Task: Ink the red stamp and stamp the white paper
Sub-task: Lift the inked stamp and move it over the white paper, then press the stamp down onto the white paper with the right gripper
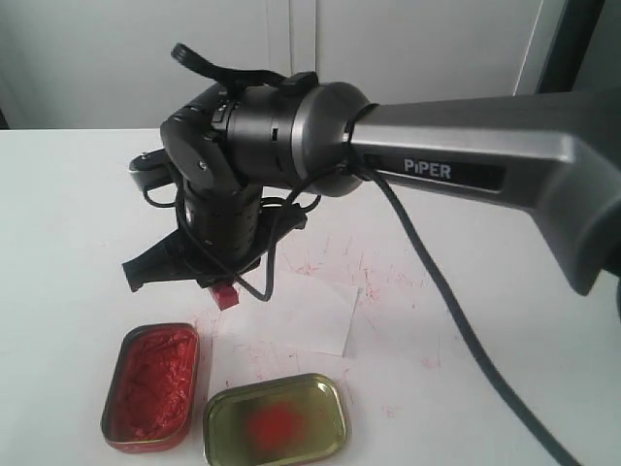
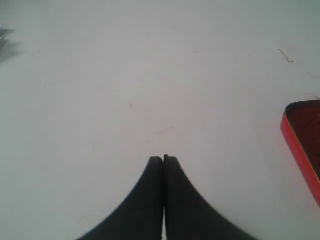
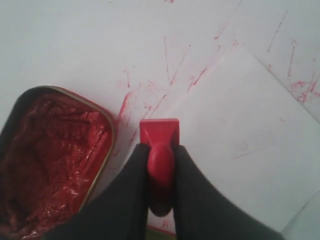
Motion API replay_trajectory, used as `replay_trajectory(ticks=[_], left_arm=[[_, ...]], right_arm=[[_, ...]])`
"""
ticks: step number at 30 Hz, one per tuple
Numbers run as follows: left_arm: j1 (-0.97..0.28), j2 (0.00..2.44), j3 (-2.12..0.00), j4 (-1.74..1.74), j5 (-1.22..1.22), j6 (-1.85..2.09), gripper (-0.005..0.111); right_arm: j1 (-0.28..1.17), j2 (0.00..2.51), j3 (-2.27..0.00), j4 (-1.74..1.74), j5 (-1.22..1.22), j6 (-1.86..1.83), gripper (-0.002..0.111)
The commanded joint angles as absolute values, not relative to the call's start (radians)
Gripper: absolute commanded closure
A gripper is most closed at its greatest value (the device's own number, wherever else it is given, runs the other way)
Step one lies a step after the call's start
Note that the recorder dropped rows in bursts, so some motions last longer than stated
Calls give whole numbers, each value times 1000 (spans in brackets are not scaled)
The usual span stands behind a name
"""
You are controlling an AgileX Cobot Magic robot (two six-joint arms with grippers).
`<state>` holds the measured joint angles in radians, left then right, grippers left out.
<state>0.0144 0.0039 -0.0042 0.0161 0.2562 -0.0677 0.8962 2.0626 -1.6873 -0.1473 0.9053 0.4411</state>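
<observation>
White worktop, flecked and scratched with red, lies under everything you are working with. Your right tool is closed narrow on the red stamp. Its two dark fingers clamp the knobbed handle from either side, and the square base sticks out past the fingertips, pointing down at the surface.

Straight under that tool, the stamp hangs over the edge of the white paper, on the side that faces the ink tin. The base is not pressed onto the sheet but hangs above it. The exterior view suggests a gap, but the arm blocks much of it.

Just beside the tool on one side is the open tin, its red paste churned and glossy. On the other side the paper spreads out flat, with faint marks and red streaks around its border. Farther out from the tool, a shiny yellow-gold tray with a red smudge in its middle rests just beside the tin and near the paper's edge.

Your left tool has its jaws pressed together on nothing, low over a bare stretch of worktop, with a corner of the tin off to one side of it.
</observation>
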Motion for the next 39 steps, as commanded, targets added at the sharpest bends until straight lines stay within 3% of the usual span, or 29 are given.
replay_trajectory(ticks=[1,13,26,39], left_arm=[[16,0,0,16,256,-70,107],[16,0,0,16,256,-70,107],[16,0,0,16,256,-70,107],[16,0,0,16,256,-70,107]], right_arm=[[854,2049,-1685,-121,924,403,108],[767,2049,-1679,-29,919,339,108],[736,2021,-1456,23,687,313,108],[734,2034,-1441,-62,614,211,108]])
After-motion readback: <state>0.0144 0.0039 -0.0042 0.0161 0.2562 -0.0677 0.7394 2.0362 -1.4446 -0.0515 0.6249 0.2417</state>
